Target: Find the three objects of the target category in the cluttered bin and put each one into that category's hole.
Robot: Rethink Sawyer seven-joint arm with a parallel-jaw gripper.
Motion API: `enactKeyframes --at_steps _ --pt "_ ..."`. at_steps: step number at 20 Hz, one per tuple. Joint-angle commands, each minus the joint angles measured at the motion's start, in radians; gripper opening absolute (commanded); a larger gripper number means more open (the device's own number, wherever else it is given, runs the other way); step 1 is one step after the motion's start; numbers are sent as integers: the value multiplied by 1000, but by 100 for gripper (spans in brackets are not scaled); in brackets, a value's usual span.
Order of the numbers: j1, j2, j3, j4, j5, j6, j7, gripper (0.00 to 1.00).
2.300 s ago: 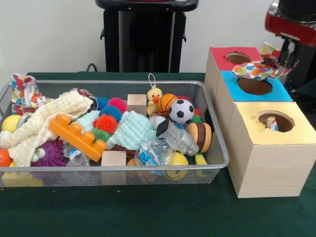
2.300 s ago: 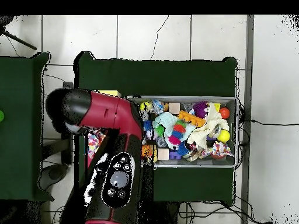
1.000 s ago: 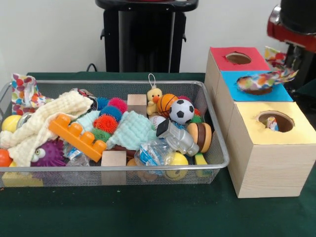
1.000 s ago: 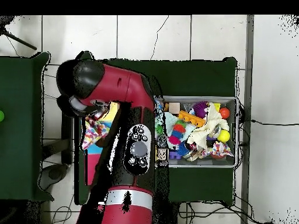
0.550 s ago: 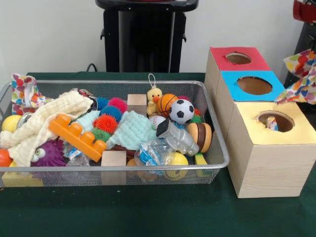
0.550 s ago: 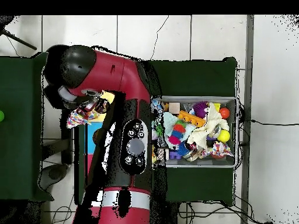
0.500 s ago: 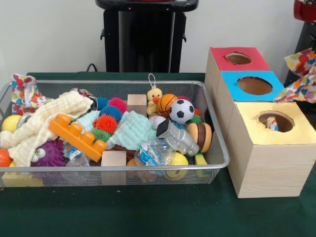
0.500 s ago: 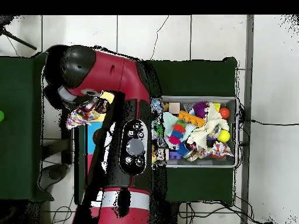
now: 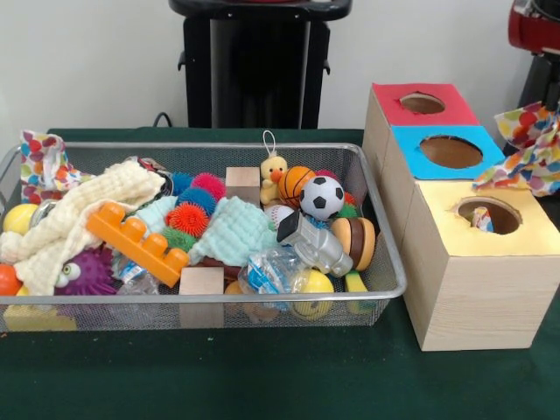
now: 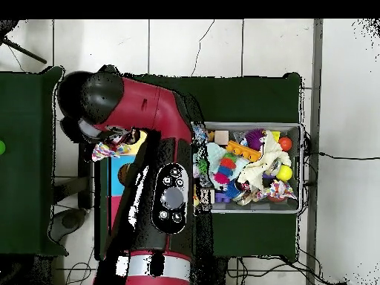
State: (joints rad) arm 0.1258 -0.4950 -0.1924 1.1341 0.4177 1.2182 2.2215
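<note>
Gripper only partly seen: front view cuts arm (image 9: 535, 26) off at top right edge, overhead view buries it under arm's bulk; grip closed on cloth. Polka-dot cloth (image 9: 525, 149) hangs beneath arm, crumpled, multicoloured dots, just beside yellow box (image 9: 481, 271), beyond blue hole (image 9: 451, 151). Something small peeks from yellow hole (image 9: 488, 215). Wire bin (image 9: 389, 254), partly under arm, packed: soccer ball (image 9: 322, 197), duck (image 9: 274, 171), orange brick (image 9: 136, 241), second dotted cloth (image 9: 42, 160) over far rim.

Glossy red arm (image 10: 152, 111) with black rounded joints and a black button panel (image 10: 171, 197).
</note>
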Motion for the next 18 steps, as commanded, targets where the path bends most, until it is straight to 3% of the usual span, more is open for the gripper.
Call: enactKeyframes --at_steps 1,13,18 --pt "-17 -47 53 259 -79 -111 -37 0" --pt "-50 -58 87 363 -189 -232 -96 0" --pt "-79 -36 110 364 -230 -250 -112 0"
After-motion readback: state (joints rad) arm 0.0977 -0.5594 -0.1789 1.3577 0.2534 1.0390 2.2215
